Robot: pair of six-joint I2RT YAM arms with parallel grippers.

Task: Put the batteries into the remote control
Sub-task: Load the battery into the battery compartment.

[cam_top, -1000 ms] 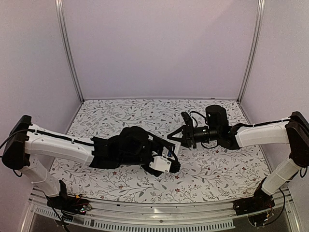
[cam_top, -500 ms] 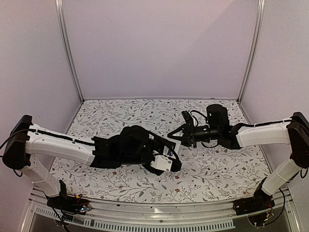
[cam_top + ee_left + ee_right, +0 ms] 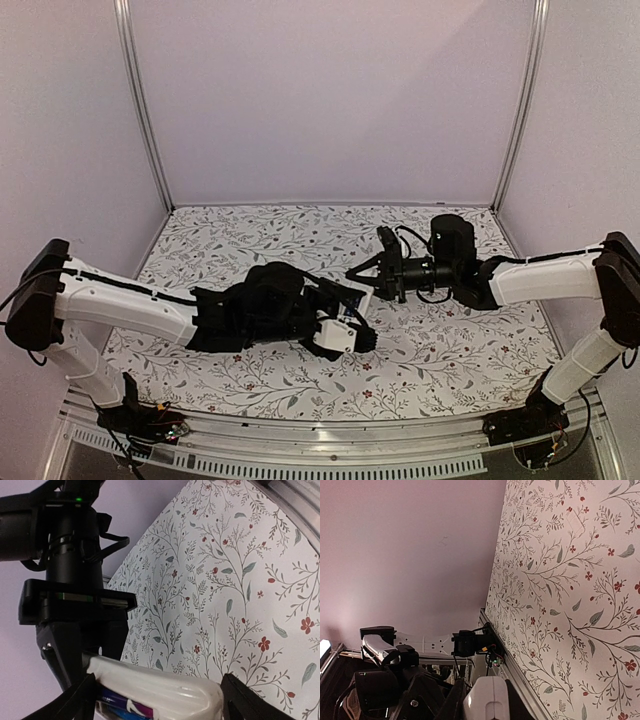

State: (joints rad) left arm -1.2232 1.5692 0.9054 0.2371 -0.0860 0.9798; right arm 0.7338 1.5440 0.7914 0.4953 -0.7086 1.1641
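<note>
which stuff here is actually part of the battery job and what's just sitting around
Job: remote control, gripped by the right hand; blue battery in its bay.
Lying about: floral tablecloth; small pale flat piece on it, can't tell what.

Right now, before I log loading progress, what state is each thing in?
left gripper, open at the remote control.
right gripper, closed on the remote control's end.
remote control, held off the table by the right gripper.
blue battery, inside the remote control, partly hidden.
black battery, not visible.
</note>
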